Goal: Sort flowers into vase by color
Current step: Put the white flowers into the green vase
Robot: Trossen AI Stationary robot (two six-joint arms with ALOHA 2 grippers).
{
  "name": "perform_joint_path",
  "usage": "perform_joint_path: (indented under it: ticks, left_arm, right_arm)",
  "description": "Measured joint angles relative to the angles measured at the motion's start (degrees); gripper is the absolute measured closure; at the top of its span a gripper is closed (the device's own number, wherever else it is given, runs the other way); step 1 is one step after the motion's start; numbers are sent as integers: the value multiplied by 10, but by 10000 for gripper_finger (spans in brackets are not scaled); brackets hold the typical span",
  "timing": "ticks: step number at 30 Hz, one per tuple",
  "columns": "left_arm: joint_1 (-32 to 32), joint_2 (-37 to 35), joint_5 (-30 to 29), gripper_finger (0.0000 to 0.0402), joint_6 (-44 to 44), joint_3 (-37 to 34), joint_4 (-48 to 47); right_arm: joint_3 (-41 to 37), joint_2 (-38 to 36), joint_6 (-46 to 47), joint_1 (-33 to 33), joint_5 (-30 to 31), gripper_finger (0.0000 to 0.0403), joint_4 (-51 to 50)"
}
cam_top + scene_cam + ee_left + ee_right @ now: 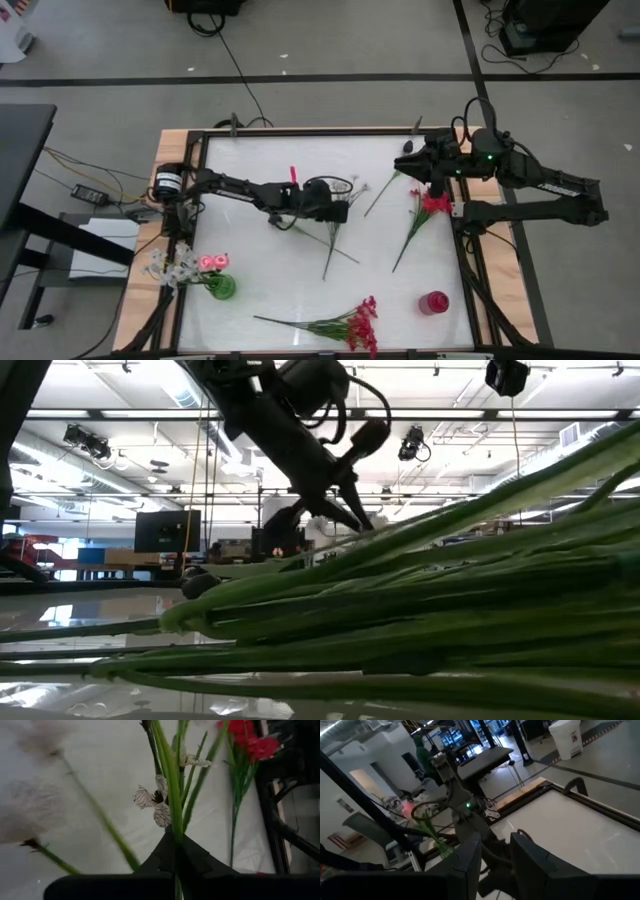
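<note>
White tabletop, early days; green vase at the left edge already has pink and white blooms; left gripper mid-table, pinched shut on a white-flowered stem; red sprays unsorted; right gripper half-open, empty.

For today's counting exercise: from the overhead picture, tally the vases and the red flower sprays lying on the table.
Vases: 2 (green vase, red vase)
Red flower sprays: 2 (spray by right arm, spray at table edge)
Total: 4
</note>
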Motion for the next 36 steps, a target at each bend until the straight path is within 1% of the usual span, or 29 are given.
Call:
perform_joint_path:
  ticks: [5,11,16,18,20,22,27,30,36]
  left_arm:
    - [10,-39,-6,394,76,0,14]
    - [12,-93,-3,394,210,0,30]
    - [12,-121,32,380,328,1,47]
    - [12,-123,64,376,349,0,59]
    - [12,-123,78,374,355,0,86]
    - [12,-123,79,377,371,0,107]
    - [4,-141,79,395,458,0,152]
    - [-2,-167,75,397,502,1,151]
    - [-16,-221,28,399,579,1,130]
  right_arm:
    - [0,0,-5,0,9,289,1]
    - [0,0,-2,0,20,289,4]
    - [0,0,-2,0,20,289,6]
    - [0,0,-2,0,20,289,6]
    - [0,0,-2,-1,21,289,6]
    - [0,0,-2,-1,21,289,6]
    - [0,0,-2,0,16,289,6]
    - [0,0,8,0,-9,289,5]
    - [0,0,29,0,-26,289,5]
